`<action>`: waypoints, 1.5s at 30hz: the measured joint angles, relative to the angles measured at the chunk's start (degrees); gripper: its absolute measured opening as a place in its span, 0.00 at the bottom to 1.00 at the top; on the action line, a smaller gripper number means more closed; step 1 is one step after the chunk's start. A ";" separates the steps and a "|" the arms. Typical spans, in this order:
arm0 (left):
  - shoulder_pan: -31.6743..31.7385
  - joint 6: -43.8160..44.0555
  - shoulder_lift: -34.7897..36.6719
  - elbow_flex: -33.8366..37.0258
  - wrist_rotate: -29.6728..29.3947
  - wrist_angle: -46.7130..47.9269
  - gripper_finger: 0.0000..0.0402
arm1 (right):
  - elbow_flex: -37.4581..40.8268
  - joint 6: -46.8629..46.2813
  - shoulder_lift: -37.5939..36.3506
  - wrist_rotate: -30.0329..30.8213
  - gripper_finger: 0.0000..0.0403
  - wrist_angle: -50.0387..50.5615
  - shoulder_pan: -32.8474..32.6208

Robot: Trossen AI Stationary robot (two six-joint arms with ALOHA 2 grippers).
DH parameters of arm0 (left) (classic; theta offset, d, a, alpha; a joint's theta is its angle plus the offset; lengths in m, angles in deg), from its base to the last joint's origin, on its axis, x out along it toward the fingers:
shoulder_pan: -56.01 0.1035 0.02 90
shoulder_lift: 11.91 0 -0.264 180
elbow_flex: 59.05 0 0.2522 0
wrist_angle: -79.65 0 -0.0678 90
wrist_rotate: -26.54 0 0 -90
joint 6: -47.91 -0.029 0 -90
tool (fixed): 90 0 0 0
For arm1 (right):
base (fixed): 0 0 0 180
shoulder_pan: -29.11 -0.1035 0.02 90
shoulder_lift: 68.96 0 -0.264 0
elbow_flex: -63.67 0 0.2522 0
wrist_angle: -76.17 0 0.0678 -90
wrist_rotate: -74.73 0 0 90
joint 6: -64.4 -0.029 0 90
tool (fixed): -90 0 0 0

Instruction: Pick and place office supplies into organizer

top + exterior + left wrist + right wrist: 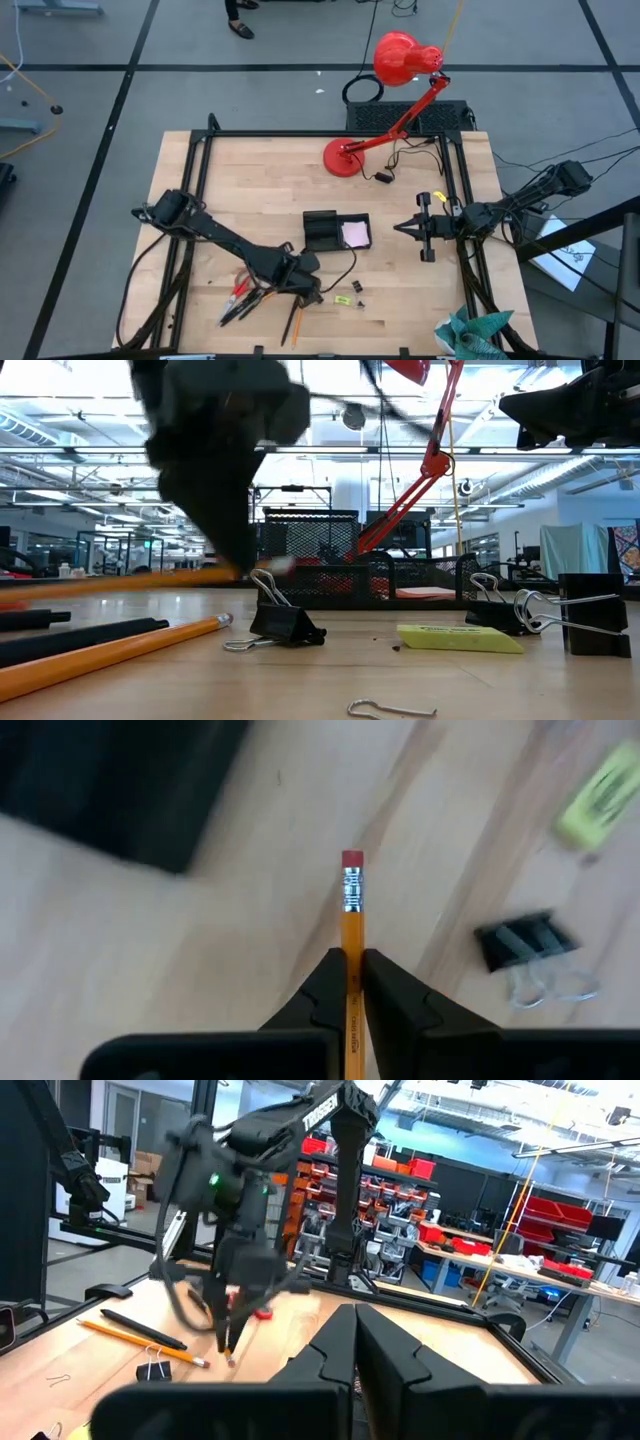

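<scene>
My left gripper [352,955] [303,270] is shut on an orange pencil [352,910], just on the near side of the black organizer [335,230]. A pink sticky-note pad [356,234] lies in the organizer. Red-handled scissors [240,290] and more pencils [295,325] lie flat on the table to the near left. A yellow-green bit [343,299] and a black binder clip [525,945] lie close by. My right gripper [402,228] [355,1320] waits shut, right of the organizer. My left gripper pinches the orange pencil between its two fingers [330,985], which point down across the shaft. The eraser end [352,862] sticks out past the fingertips. The back of the pencil runs out beyond the gripper. The eraser end is off the wood.
A red desk lamp [400,60] stands with its base [342,157] at the far middle, its cable trailing to a small black box [382,177]. Binder clips [285,622], a yellow-green eraser [460,638] and a bent wire [390,710] lie near the near edge. Teal cloth [475,330] sits at the near right corner.
</scene>
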 joint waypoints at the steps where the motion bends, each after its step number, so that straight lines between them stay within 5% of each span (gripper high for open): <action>1: 0.13 -1.04 0.95 0.00 -0.52 -0.88 0.07 | 0.02 0.00 0.00 0.02 0.01 0.00 0.02; 16: 2.38 -25.66 16.08 -0.15 -2.77 -21.93 0.07 | 0.00 -0.02 0.02 0.17 0.01 0.04 0.02; 26: 5.88 -44.55 17.79 -0.13 -2.85 -28.45 0.07 | 0.01 -0.02 0.13 0.05 0.01 0.01 0.02; 40: 16.29 -54.23 17.77 -0.13 -2.09 -30.50 0.07 | 0.00 -0.02 0.13 0.00 0.01 0.02 0.00; 45: 19.76 -54.77 17.77 0.25 5.01 -30.44 0.07 | 0.00 -0.39 0.13 0.00 0.01 0.02 0.02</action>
